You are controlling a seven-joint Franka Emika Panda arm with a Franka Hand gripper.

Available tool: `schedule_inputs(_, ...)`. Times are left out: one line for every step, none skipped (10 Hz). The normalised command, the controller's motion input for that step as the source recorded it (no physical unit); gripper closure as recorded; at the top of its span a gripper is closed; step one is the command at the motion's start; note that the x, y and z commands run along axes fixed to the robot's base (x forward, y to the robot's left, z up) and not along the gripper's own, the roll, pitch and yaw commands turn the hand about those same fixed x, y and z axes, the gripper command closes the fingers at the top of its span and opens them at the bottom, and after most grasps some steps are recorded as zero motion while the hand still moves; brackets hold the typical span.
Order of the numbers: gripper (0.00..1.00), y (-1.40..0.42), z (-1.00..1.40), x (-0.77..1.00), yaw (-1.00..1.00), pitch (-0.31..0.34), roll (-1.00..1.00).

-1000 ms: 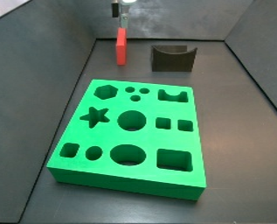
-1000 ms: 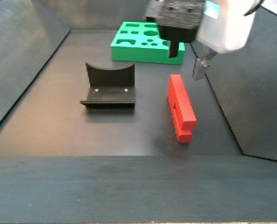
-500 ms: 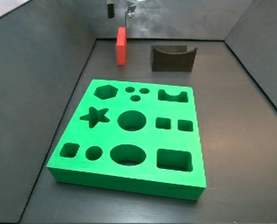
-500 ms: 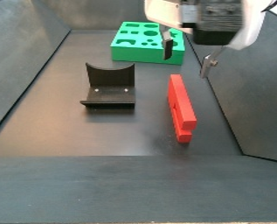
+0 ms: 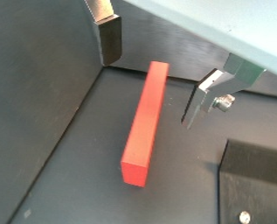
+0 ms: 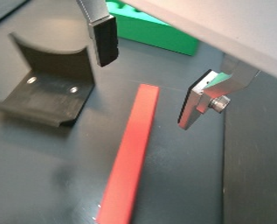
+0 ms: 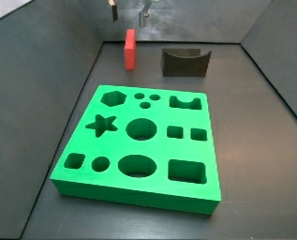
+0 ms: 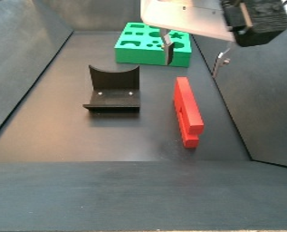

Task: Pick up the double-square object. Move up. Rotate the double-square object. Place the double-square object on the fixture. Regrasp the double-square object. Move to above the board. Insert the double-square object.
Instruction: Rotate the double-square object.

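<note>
The red double-square object (image 7: pixel 130 49) lies on its long edge on the dark floor, right of the fixture (image 8: pixel 111 88) in a side view. My gripper (image 8: pixel 196 54) hangs open above the piece's far end, apart from it. In both wrist views the red bar (image 5: pixel 143 122) (image 6: pixel 128 157) runs lengthwise below the gap of the gripper (image 5: pixel 148 94) (image 6: pixel 145 94), with both fingers (image 5: pixel 109 39) (image 6: pixel 197 101) well off its sides. The green board (image 7: pixel 144 141) with its cut-outs lies flat in front. Nothing is held.
Grey walls enclose the floor on the left, right and back (image 7: pixel 76 37). The fixture (image 7: pixel 185 61) stands beside the red piece near the back wall, between it and the right wall. The board (image 8: pixel 146 43) sits beyond the gripper in a side view.
The gripper has turned and its fingers have stayed wide apart over the red piece. The double-square object, fixture and board have not moved.
</note>
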Motion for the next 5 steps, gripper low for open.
schedule_inputs(0.00,0.00,-0.02,0.03,1.00,-0.022,0.00)
schedule_inputs(0.00,0.00,-0.02,0.03,1.00,-0.027,0.01)
schedule_inputs(0.00,0.00,-0.02,0.03,1.00,-0.030,0.01)
schedule_inputs(0.00,0.00,-0.02,0.03,1.00,-0.040,0.01)
schedule_inputs(0.00,0.00,-0.02,0.03,0.76,-0.043,0.01)
